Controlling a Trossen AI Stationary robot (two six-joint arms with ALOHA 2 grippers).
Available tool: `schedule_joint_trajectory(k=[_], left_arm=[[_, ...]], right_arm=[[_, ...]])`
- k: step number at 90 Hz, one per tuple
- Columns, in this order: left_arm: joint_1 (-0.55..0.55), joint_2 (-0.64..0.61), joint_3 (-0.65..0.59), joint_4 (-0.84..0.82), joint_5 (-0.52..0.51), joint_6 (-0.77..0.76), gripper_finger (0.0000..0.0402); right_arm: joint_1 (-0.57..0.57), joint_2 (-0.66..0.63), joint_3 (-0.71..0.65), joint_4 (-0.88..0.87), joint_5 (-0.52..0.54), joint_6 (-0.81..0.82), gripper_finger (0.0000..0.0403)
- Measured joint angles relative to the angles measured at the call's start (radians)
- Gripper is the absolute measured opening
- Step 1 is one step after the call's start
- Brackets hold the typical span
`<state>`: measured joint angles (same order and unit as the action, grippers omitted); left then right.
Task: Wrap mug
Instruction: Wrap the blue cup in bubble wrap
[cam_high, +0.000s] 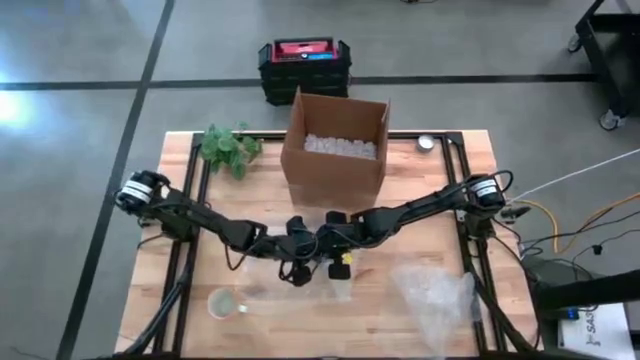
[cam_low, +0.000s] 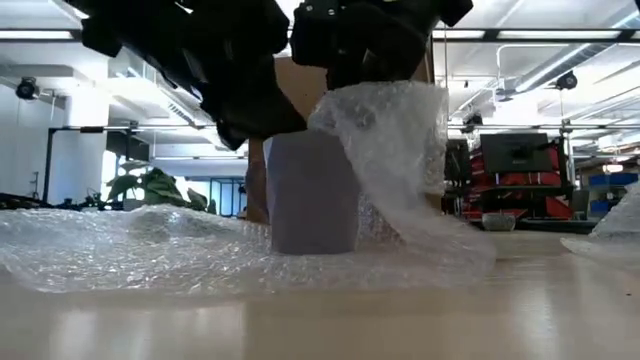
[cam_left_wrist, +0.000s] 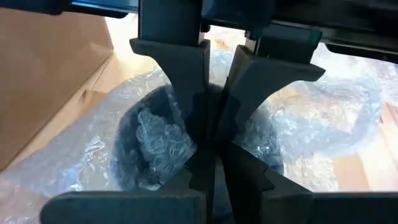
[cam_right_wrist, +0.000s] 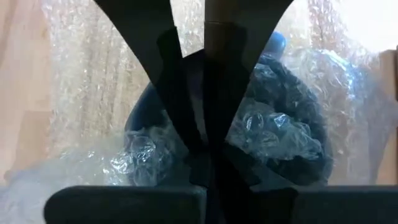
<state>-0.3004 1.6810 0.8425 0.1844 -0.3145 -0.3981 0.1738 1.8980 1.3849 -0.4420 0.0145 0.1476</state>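
The mug (cam_low: 312, 192) is standing upright on the bubble wrap sheet (cam_low: 150, 250), directly under my fingertips, and crumpled bubble wrap is filling its mouth between my fingers, as both wrist views show. My left gripper (cam_high: 297, 252) and my right gripper (cam_high: 335, 243) are meeting nose to nose over it near the middle of the table (cam_high: 180, 310). In each wrist view my fingers are lying clenched together, with only a thin sliver between the left pair; I cannot tell whether film is caught in either pair. In the low view a flap of wrap is rising beside the mug, up to my right fingers.

Just beyond my fingertips the cardboard box (cam_high: 335, 145) is standing open, with pale clear packing pieces lying in its bottom. It is walling off the far side of the mug.

A second heap of bubble wrap (cam_high: 435, 295) is lying apart from my right fingers. Another mug, a pale one (cam_high: 222, 303), is standing to the left of my left fingers by the edge of the sheet. A green plant (cam_high: 228, 148) is sitting beside the box, and a small round metal object (cam_high: 427, 143) on the box's other side.
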Motion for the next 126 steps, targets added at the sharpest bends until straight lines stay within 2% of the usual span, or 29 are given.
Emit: schedule_joint_trajectory(k=[12, 29, 46, 61, 79, 88, 102, 110, 126], left_arm=[[0.0, -0.003, 0.001, 0.012, 0.007, -0.003, 0.002], [0.002, -0.007, -0.002, 0.014, 0.01, -0.004, 0.002], [0.002, -0.007, -0.003, 0.011, 0.011, -0.005, 0.002], [0.001, -0.011, -0.005, 0.015, 0.012, -0.005, 0.002], [0.002, -0.023, -0.005, 0.021, 0.014, -0.005, 0.002], [0.001, -0.023, -0.005, 0.02, 0.014, -0.006, 0.002], [0.001, -0.023, -0.005, 0.023, 0.014, -0.007, 0.002], [0.001, -0.023, -0.005, 0.025, 0.014, -0.007, 0.002], [0.002, -0.023, -0.005, 0.028, 0.028, -0.021, 0.002]], right_arm=[[-0.001, -0.002, 0.065, -0.118, -0.04, 0.007, 0.0016], [0.0, -0.039, 0.178, -0.256, -0.048, -0.023, 0.0079], [-0.004, -0.045, 0.198, -0.28, -0.044, -0.074, 0.0145], [-0.004, -0.047, 0.195, -0.293, -0.044, -0.096, 0.0173], [0.004, -0.081, 0.192, -0.485, -0.041, -0.05, 0.0168], [0.02, -0.121, 0.159, -0.513, -0.039, -0.012, 0.0157], [0.045, -0.131, 0.031, -0.413, -0.041, 0.018, 0.0135], [0.064, -0.13, -0.035, -0.277, -0.037, 0.025, 0.0119], [0.09, -0.164, -0.049, -0.168, -0.012, 0.001, 0.0076]])
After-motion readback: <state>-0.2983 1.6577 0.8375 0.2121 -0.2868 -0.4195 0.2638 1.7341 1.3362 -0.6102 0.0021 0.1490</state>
